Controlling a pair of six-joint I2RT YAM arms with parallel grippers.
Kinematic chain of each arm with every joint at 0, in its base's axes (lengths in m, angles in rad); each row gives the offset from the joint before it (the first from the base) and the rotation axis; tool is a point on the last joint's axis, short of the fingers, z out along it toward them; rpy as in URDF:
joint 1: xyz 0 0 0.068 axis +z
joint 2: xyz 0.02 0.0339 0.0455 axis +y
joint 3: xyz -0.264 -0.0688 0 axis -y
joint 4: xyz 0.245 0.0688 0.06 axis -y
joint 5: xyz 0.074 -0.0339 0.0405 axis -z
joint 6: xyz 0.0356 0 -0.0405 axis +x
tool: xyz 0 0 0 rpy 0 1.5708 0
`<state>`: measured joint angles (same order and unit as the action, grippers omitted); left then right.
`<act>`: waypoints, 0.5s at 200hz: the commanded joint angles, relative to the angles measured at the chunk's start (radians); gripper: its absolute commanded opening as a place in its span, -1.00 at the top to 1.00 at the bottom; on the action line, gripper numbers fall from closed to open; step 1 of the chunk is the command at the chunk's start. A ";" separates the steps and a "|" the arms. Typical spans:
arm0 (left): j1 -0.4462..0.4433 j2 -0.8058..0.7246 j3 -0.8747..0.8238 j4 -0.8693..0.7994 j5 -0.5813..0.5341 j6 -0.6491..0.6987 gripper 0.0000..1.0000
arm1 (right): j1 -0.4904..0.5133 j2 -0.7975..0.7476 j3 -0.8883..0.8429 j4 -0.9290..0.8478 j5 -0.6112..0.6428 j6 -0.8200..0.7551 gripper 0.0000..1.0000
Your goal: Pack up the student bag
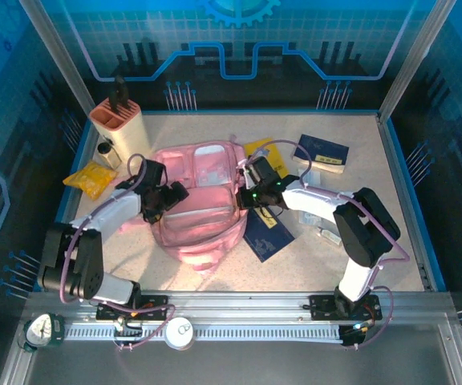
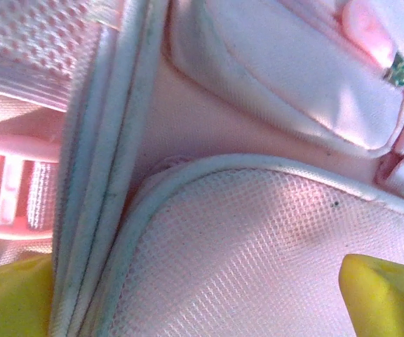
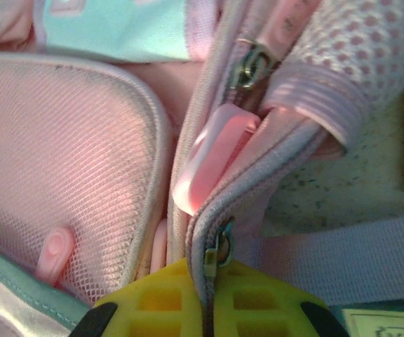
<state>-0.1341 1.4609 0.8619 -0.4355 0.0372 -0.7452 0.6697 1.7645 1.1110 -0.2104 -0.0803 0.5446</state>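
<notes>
Left gripper (image 2: pixel 198 298) holds its jaws wide apart, bag (image 2: pixel 258 239) between them; right gripper (image 3: pixel 205 298) clamps the bag's zipper edge (image 3: pixel 200 235).

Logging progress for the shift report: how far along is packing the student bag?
Done: nothing visibly packed; the student bag lies on the table. In hand: the right end effector pinches its zipper edge, and the left end effector hangs open over it. Left: the blue booklet and yellow packet lie outside the bag, so loading likely remains.
</notes>
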 commanded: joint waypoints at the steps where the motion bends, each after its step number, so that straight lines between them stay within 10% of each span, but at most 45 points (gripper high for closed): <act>1: 0.048 0.046 0.093 0.143 0.083 0.095 -0.95 | 0.136 0.040 0.056 0.053 -0.128 0.067 0.73; 100: 0.102 -0.137 0.054 -0.088 0.114 0.201 -0.98 | 0.054 -0.154 -0.048 -0.012 -0.136 0.093 -0.41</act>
<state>-0.0128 1.4326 0.9524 -0.4374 0.0994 -0.5495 0.7994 1.6852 1.0855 -0.2314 -0.1246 0.6338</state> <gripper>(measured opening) 0.992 0.676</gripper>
